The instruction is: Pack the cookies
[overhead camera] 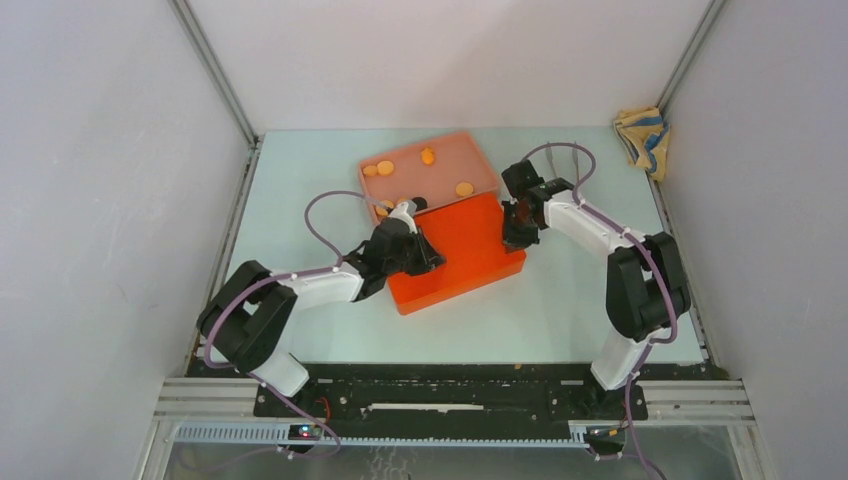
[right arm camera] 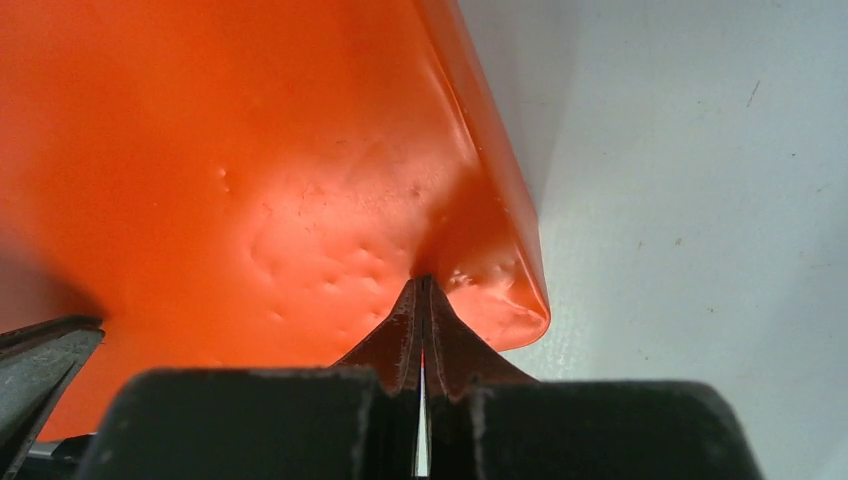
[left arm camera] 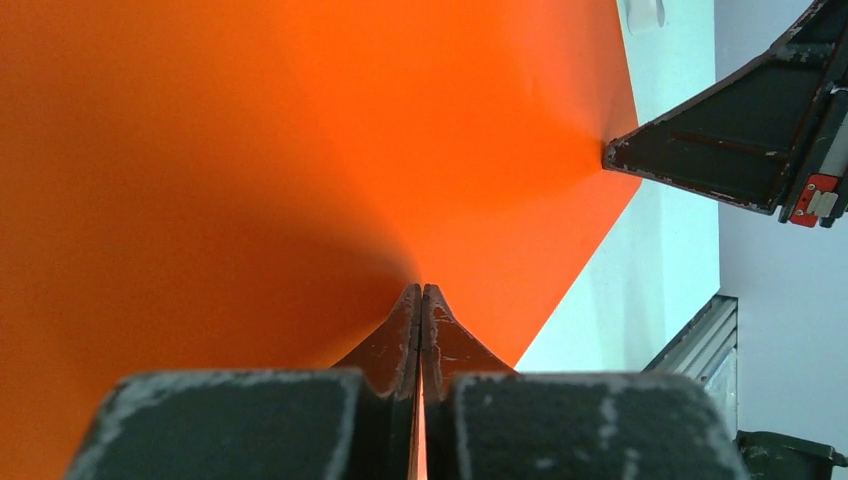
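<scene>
Several orange cookies (overhead camera: 385, 168) lie in a pale pink open tray (overhead camera: 480, 150) at the back of the table. An orange lid (overhead camera: 460, 255) lies just in front of the tray, its far edge at the tray's near rim. My left gripper (overhead camera: 425, 255) is shut on the lid's flat top; in the left wrist view (left arm camera: 421, 292) the jaws' tips press on the orange top (left arm camera: 250, 150). My right gripper (overhead camera: 517, 235) is shut on the lid's right corner, seen in the right wrist view (right arm camera: 423, 282) with the lid (right arm camera: 250, 150) dimpled there.
A folded yellow and blue cloth (overhead camera: 640, 138) lies at the back right corner. Grey walls enclose the pale table (overhead camera: 300, 180) on three sides. The right gripper's finger (left arm camera: 720, 150) shows in the left wrist view.
</scene>
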Action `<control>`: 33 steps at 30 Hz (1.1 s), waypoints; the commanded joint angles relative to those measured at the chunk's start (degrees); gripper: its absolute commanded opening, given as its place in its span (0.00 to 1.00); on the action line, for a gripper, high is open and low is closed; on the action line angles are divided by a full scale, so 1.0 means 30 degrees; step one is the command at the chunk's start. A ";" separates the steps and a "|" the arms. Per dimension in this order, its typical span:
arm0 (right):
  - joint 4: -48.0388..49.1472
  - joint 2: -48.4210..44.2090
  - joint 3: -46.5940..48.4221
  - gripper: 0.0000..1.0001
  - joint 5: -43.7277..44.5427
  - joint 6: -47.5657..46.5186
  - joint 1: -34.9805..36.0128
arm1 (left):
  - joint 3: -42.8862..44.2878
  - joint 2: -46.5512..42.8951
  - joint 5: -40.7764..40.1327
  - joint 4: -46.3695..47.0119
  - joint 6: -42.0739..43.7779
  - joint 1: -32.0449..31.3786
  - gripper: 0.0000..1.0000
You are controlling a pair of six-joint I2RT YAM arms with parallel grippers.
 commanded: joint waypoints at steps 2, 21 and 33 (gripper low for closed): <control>0.0504 -0.0303 -0.0707 0.00 0.0884 -0.0211 0.0251 | 0.0609 -0.0468 -0.0432 -0.2808 0.0866 -0.0180 0.00; 0.0664 -0.2697 0.2953 0.29 0.3746 -0.1748 0.2037 | 0.1278 -1.0754 -0.8926 -1.0316 0.3650 -0.0600 0.00; 0.0855 -0.2996 0.2413 0.35 0.4754 -0.1755 0.2163 | 0.1273 -1.1257 -0.9602 -1.0955 0.3838 -0.0607 0.00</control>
